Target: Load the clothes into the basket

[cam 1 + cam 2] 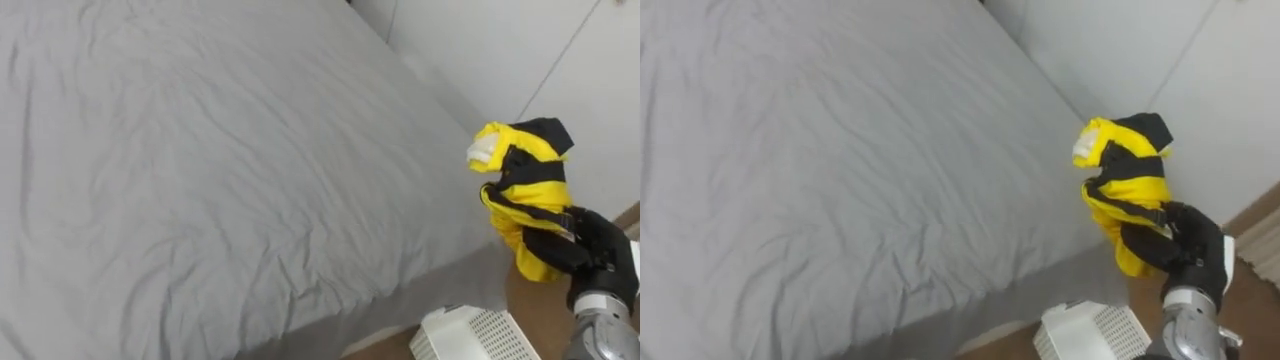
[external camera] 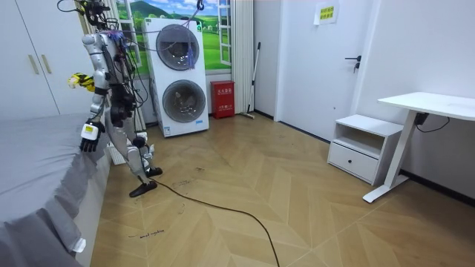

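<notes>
Now we're holding yellow-black garment aloft in right hand, fingers curled round its lower folds, off bed edge, white basket below. We're judging it soft, light, floppy; best gripping bunched middle, not dangling ends. Left hand hanging bedside.

2 eye cams down at bed; room cam far.

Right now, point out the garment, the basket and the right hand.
garment (image 1: pixel 540 190), left eye view, yellow middle band.
basket (image 1: pixel 472 336), left eye view, white slatted wall.
right hand (image 1: pixel 592 242), left eye view, dark back of hand.
</notes>
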Controlling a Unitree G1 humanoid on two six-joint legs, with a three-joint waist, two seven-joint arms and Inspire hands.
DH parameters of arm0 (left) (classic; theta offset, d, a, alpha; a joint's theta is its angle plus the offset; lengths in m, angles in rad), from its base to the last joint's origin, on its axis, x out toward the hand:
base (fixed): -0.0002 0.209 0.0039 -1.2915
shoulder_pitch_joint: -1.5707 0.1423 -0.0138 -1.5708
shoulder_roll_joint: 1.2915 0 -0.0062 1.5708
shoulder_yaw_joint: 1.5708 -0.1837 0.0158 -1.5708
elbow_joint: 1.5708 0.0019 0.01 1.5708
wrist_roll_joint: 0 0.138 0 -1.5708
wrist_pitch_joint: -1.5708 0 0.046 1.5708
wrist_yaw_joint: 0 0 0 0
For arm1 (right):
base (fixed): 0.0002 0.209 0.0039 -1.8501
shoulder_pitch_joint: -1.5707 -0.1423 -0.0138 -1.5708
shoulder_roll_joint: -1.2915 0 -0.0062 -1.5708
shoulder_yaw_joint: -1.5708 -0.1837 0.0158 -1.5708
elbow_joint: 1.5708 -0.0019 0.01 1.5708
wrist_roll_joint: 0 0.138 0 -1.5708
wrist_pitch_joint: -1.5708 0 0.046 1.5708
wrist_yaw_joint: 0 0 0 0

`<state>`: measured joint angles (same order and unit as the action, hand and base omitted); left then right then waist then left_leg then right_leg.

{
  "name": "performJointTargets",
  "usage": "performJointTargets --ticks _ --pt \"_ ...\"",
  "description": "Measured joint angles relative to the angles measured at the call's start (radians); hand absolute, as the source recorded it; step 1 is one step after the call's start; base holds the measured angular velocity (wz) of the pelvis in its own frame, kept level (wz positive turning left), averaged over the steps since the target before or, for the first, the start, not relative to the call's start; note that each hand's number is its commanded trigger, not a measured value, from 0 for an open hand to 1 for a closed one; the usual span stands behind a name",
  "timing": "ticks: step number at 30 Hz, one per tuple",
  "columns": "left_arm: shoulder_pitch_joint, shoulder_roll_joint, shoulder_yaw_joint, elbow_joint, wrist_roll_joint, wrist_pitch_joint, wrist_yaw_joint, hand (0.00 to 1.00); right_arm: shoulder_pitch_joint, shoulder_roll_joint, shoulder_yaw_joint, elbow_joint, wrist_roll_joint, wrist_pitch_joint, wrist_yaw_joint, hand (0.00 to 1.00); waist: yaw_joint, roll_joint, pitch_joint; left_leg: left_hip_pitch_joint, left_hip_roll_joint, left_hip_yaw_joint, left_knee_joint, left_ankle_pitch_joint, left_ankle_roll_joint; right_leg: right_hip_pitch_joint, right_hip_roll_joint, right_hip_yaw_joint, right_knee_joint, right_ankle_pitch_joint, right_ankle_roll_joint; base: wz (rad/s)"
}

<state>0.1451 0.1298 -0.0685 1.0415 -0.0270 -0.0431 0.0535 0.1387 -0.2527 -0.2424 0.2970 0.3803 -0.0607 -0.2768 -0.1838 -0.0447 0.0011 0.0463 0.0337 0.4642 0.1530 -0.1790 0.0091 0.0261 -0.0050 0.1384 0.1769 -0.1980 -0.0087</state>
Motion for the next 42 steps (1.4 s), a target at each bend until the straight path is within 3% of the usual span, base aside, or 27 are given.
performJointTargets --ticks 4,11,14,19,23,28,36,40,42 --pt "0.001 0.000 -0.014 0.014 -0.011 0.001 -0.001 0.00 0.000 0.000 -0.021 0.001 0.000 0.000 -0.004 1.00 -0.024 0.020 -0.0021 -0.019 0.006 0.031 0.000 -0.003 -0.003 -0.042 0.007 0.028 0.012 0.001 -0.001 -0.25" --pt "-0.038 0.002 -0.050 0.058 -0.040 -0.002 -0.005 0.00 -0.065 -0.007 -0.071 0.116 0.000 -0.001 -0.013 1.00 -0.041 0.076 -0.0035 -0.110 0.009 0.026 0.018 -0.002 -0.002 -0.168 0.013 0.050 0.084 0.006 0.000 -0.16" --pt "-0.064 0.008 -0.050 0.084 -0.042 -0.004 -0.005 0.00 -0.097 -0.007 -0.077 0.156 -0.057 -0.003 -0.018 1.00 -0.056 0.094 -0.0004 -0.168 0.009 0.026 0.025 0.002 0.005 -0.230 0.014 0.050 0.108 0.007 0.002 -0.06" --pt "-0.097 0.010 -0.053 0.089 -0.082 -0.017 -0.018 0.00 -0.169 -0.014 -0.088 0.244 -0.073 -0.004 -0.056 1.00 -0.053 0.107 0.0062 -0.242 0.010 0.017 0.051 0.006 0.011 -0.316 0.014 0.053 0.148 0.005 0.005 -0.06" --pt "-0.111 0.010 -0.055 0.091 -0.106 -0.030 -0.025 0.00 -0.221 -0.028 -0.084 0.276 -0.055 -0.015 -0.098 1.00 -0.028 0.124 0.0096 -0.311 0.007 -0.005 0.071 0.011 0.020 -0.393 0.012 0.051 0.171 0.004 0.009 -0.06" --pt "-0.115 0.014 -0.074 0.107 -0.140 -0.031 -0.027 0.00 -0.292 -0.030 -0.082 0.359 -0.035 -0.018 -0.160 1.00 -0.004 0.131 0.0107 -0.350 0.000 -0.030 0.070 0.024 0.029 -0.436 0.005 0.033 0.195 0.002 0.010 0.13" --pt "-0.115 0.016 -0.079 0.104 -0.140 -0.030 -0.007 0.00 -0.307 -0.028 -0.082 0.367 -0.035 -0.021 -0.237 1.00 0.000 0.129 0.0132 -0.425 -0.024 -0.069 0.070 0.048 0.048 -0.506 -0.023 -0.011 0.227 -0.008 0.020 0.21" --pt "-0.115 0.030 -0.119 0.081 -0.173 -0.031 0.008 0.00 -0.308 -0.027 -0.051 0.366 -0.034 -0.052 -0.269 1.00 0.000 0.129 0.0131 -0.446 -0.031 -0.070 0.069 0.049 0.051 -0.532 -0.029 -0.009 0.238 -0.011 0.024 0.03" --pt "-0.117 0.038 -0.144 0.072 -0.184 -0.032 0.008 0.00 -0.308 -0.027 -0.042 0.366 -0.034 -0.053 -0.281 0.00 0.001 0.130 0.0131 -0.454 -0.031 -0.069 0.069 0.050 0.052 -0.540 -0.029 -0.009 0.240 -0.011 0.024 0.00"
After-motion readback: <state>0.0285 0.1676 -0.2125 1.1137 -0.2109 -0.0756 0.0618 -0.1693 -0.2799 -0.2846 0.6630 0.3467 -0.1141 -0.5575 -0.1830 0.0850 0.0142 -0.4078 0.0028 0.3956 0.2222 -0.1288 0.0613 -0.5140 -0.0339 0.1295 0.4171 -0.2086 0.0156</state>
